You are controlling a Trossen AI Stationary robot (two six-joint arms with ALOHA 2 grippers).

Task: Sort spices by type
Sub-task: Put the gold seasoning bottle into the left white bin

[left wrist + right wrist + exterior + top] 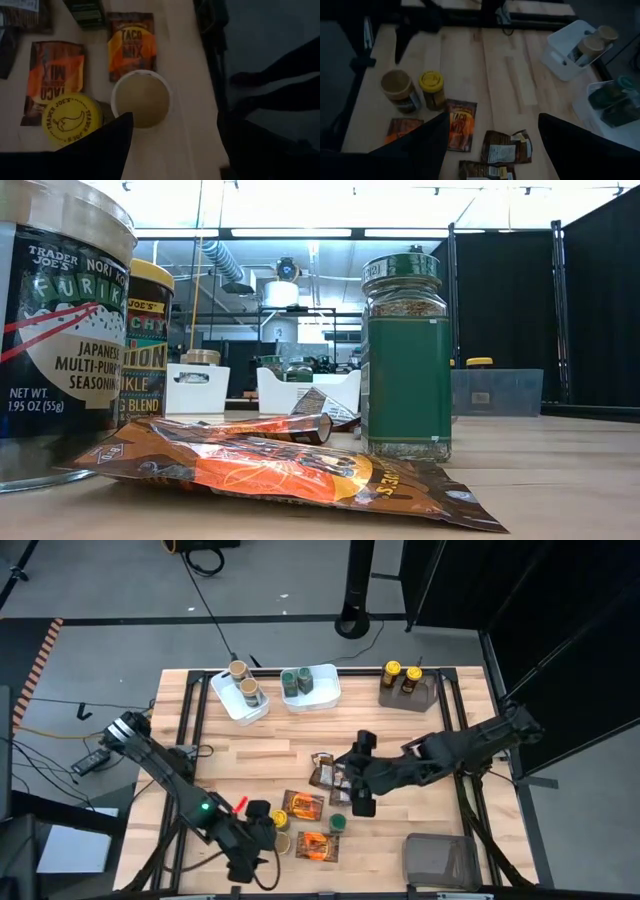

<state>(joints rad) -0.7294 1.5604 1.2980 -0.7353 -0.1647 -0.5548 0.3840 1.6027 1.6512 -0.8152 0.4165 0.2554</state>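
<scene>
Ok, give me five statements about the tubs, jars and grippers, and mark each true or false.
1. Two tan-lid jars stand in the left white tub. True.
2. The right white tub holds yellow-lid jars. False: it holds green-lid jars.
3. The left gripper hangs over the tan-lid jar and yellow-lid jar at the table's near edge. True.
4. The right gripper is shut on a taco packet. False: it is open, holding nothing, above the brown packets.
5. The bin at the far right is empty. False: two yellow-lid jars stand in it.
</scene>
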